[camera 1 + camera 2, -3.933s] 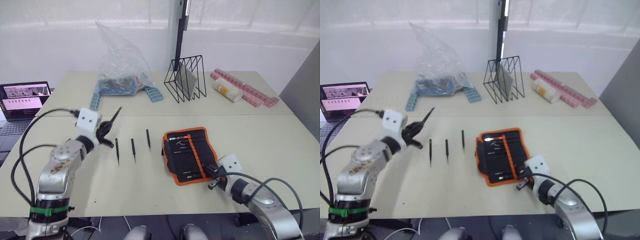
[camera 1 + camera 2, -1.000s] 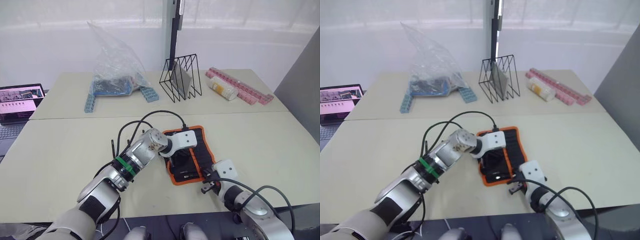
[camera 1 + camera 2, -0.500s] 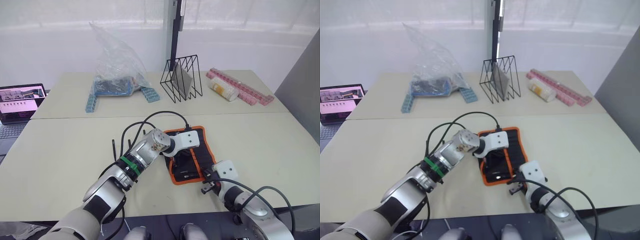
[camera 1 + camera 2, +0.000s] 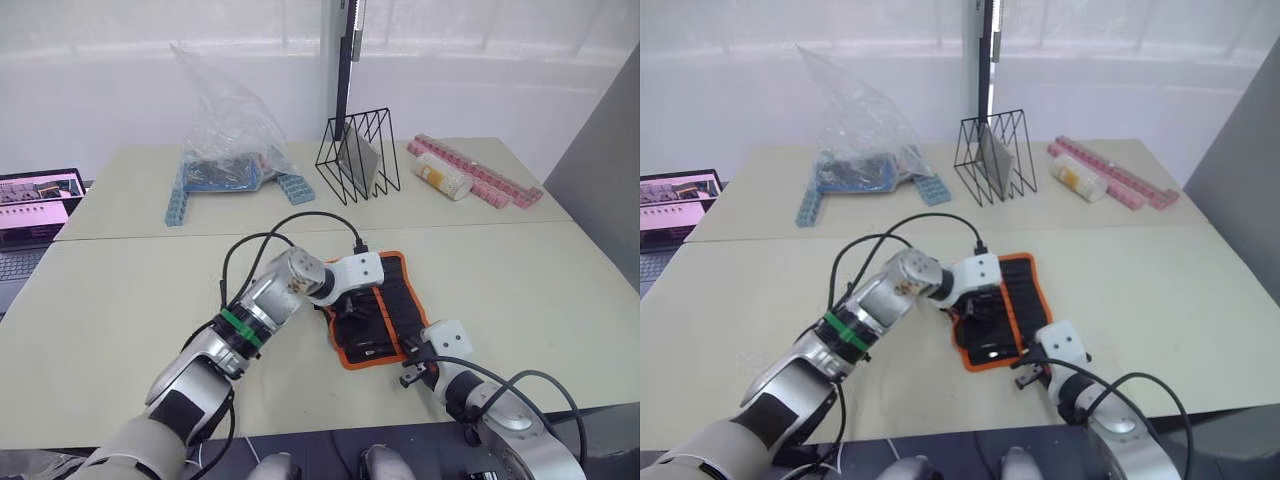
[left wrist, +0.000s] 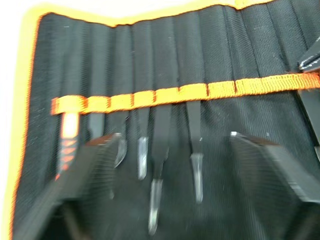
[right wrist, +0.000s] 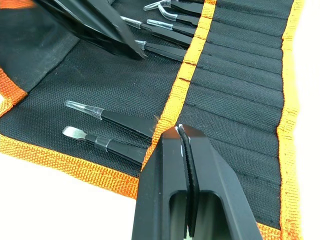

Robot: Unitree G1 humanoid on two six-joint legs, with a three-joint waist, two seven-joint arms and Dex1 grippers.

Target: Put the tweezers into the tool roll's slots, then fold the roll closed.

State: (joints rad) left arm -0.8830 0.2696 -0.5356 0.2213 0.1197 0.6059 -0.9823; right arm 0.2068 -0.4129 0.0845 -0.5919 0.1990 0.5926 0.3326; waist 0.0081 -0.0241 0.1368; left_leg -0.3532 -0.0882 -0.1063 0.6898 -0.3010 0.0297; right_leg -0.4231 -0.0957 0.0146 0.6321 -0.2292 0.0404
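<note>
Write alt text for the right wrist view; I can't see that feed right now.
The right gripper, fingers shut, pinches the orange stripe of the open tool roll. Several black tweezers with clear tip caps sit in slots, and the left gripper's fingers reach in over the far part.

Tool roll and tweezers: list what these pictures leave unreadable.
- Loose tweezers on the table: in the head views the left arm covers the spot beside the tool roll, so how many remain cannot be counted.
- Slots: the left wrist view is partly blocked by the gripper's fingers; whether each tool is fully seated is unclear.
- Roll's far end: cut off by the right wrist view's edges; the right gripper hides more.
</note>
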